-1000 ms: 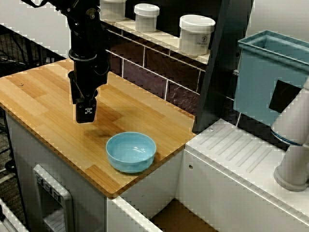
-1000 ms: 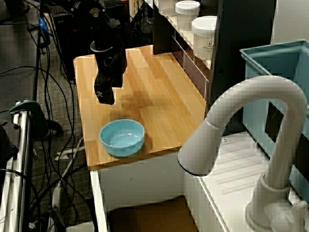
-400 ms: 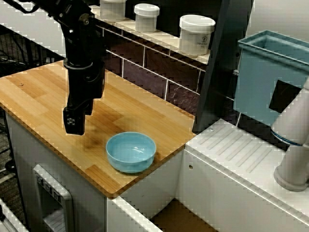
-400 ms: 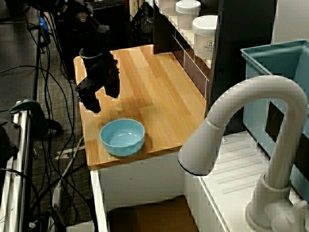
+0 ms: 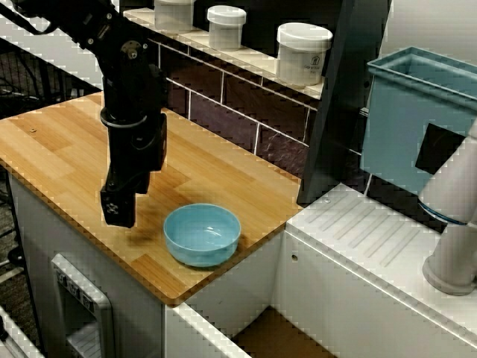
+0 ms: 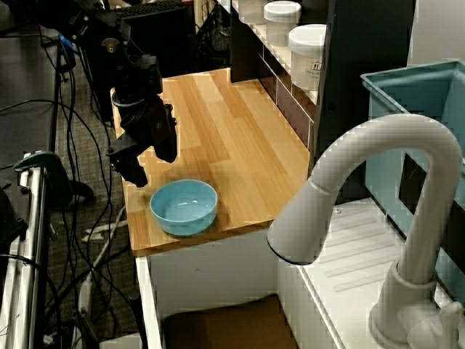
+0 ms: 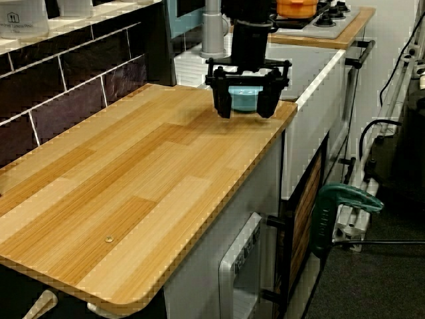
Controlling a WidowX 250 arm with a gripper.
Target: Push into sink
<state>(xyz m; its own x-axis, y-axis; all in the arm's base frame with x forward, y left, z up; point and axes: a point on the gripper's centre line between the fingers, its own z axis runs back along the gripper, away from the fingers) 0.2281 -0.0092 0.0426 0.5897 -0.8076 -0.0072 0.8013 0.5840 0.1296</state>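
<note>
- A light-blue bowl (image 5: 202,234) sits near the wooden table's (image 5: 59,149) corner, close to the edge above the sink (image 5: 276,337).
- The black pincer (image 7: 244,101), fingers apart and empty, hangs just beside the bowl's far side.
- The bowl looks light, rigid and smooth: likely to slide easily when nudged low on its wall.

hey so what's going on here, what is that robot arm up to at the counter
A single black robot arm is working over a wooden countertop. Its gripper, fingers spread open, sits low just behind a light blue bowl, on the side away from the sink. It holds nothing, and it isn't touching the bowl. The bowl is upright near the counter's edge by the sink, not yet pushed in.
</note>
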